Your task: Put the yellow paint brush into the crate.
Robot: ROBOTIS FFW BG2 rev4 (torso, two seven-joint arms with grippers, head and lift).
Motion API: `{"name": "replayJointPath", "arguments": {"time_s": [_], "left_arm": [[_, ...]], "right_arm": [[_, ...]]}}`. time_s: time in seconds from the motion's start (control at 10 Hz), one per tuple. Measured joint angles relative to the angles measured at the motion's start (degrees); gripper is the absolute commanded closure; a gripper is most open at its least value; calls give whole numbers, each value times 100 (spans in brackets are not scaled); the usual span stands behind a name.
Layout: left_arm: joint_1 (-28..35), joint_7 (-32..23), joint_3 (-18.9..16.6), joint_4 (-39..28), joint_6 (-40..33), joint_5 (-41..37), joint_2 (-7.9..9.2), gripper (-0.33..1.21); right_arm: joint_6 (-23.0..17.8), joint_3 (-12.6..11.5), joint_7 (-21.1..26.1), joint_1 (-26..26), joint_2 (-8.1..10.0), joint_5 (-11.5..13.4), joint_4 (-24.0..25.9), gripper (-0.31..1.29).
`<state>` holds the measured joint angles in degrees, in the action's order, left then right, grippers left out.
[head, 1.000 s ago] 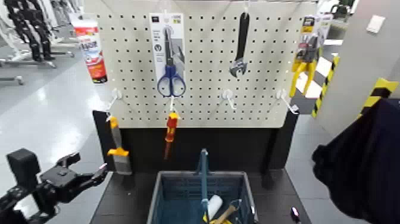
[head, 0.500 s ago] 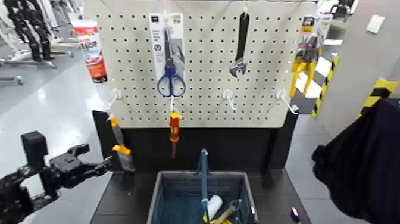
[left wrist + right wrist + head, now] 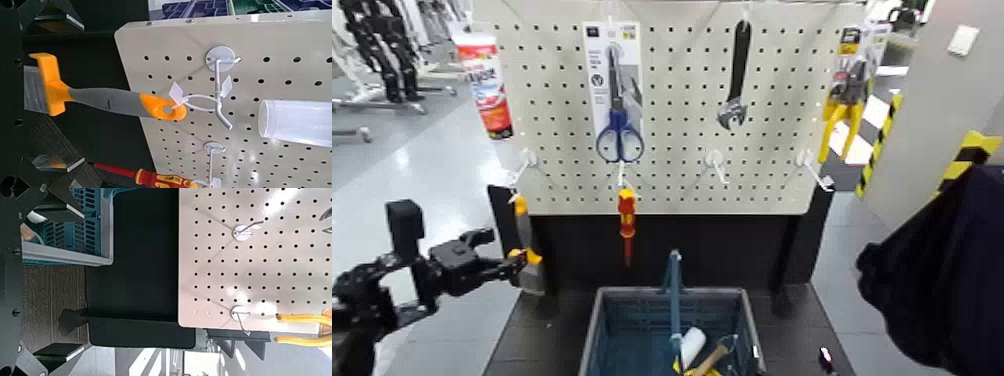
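The yellow paint brush [image 3: 525,240] hangs from a hook at the pegboard's lower left, bristles down. In the left wrist view it [image 3: 102,98] hangs by its handle ring, with its orange band and grey bristles between my fingers. My left gripper [image 3: 512,262] is open, its tips level with the brush's yellow band, one finger on each side [image 3: 69,86]; I cannot tell if they touch it. The blue-grey crate [image 3: 594,330] with its tall blue handle stands below the board, and also shows in the right wrist view [image 3: 74,235]. My right gripper [image 3: 47,274] is open, low down, to the right of the crate.
On the pegboard hang a tube [image 3: 487,85], blue scissors [image 3: 620,135], a wrench [image 3: 737,80], yellow pliers [image 3: 842,110] and a red-and-yellow screwdriver [image 3: 625,220]. A few tools [image 3: 694,348] lie in the crate. A dark mass [image 3: 942,270] fills the right side.
My left gripper has moved right, from left of the brush to its yellow band. The brush's head has shifted slightly.
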<state>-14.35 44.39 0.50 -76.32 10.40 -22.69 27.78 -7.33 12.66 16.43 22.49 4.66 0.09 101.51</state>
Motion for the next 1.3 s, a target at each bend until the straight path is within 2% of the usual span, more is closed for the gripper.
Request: {"name": "replayJointPath", "arguments": {"time_s": [0.4,0.9,1.0,1.1,1.2,1.3], "left_arm": [[-547,115,518,484,-134,-301,151,12],[-792,144,872,737,-182,-523,139,15],[-796,135,891,742,-175,-525,129,37],[-797,121,906,747,-165,-524,119,75],[-797,100,907,747,-163,-520,106,83],[-795,79,891,743,-173,-514,98,103]], "right_arm": [[12,33,-8,-29,0,0,-17,14],[-3,43,-9,-43,2,-9,-41,14],[-8,43,-9,-43,2,-15,-45,14],[-19,42,-9,-43,2,-23,-50,14],[-28,38,-9,-43,6,-28,-53,14],[-32,35,-9,-43,8,-35,-56,14]]}}
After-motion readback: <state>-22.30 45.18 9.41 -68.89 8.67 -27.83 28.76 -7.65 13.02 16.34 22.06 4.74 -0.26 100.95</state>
